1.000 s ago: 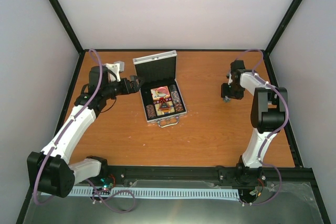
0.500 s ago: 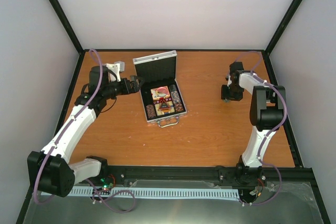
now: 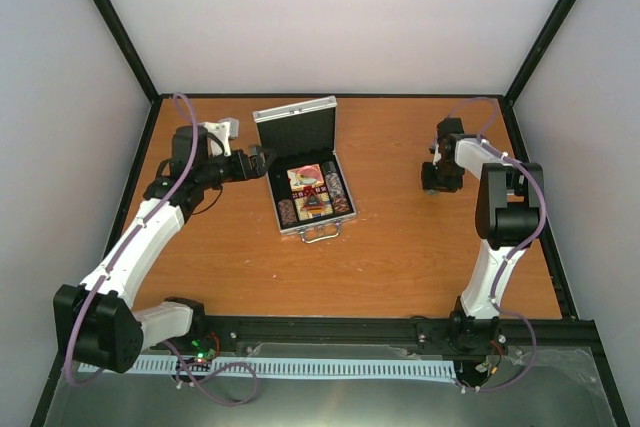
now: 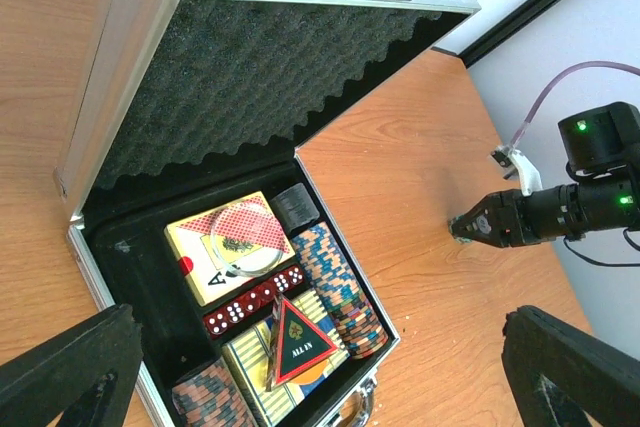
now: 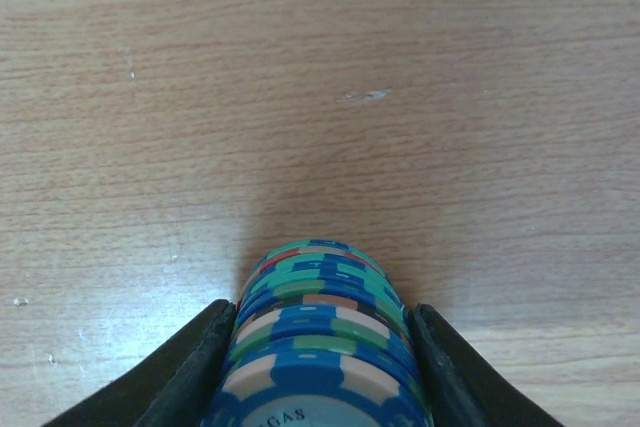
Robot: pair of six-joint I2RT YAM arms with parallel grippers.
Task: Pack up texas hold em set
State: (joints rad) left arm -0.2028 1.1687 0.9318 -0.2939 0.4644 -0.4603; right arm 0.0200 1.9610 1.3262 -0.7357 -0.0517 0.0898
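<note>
The silver case (image 3: 283, 209) lies open mid-table, its lid (image 4: 250, 57) upright with black foam lining. Inside are chip stacks (image 4: 340, 282), two card decks, red dice (image 4: 250, 302), a clear disc (image 4: 245, 237) and the triangular "ALL IN" button (image 4: 298, 342). My left gripper (image 3: 262, 160) hovers open at the case's left side, its fingers (image 4: 70, 367) wide apart above the tray with nothing between them. At the far right of the table my right gripper (image 3: 432, 185) is low on the wood, shut on a blue-green chip stack (image 5: 320, 347), with a finger pressed against each side.
The case's handle (image 3: 321, 235) faces the near edge. Black frame posts and white walls enclose the table. Bare wood (image 3: 390, 237) lies between the case and the right arm. The right arm's purple cable (image 4: 545, 97) loops above it.
The right gripper's fingers have closed in on the chip stack and the arm has shifted slightly. The left arm and the case have not moved.
</note>
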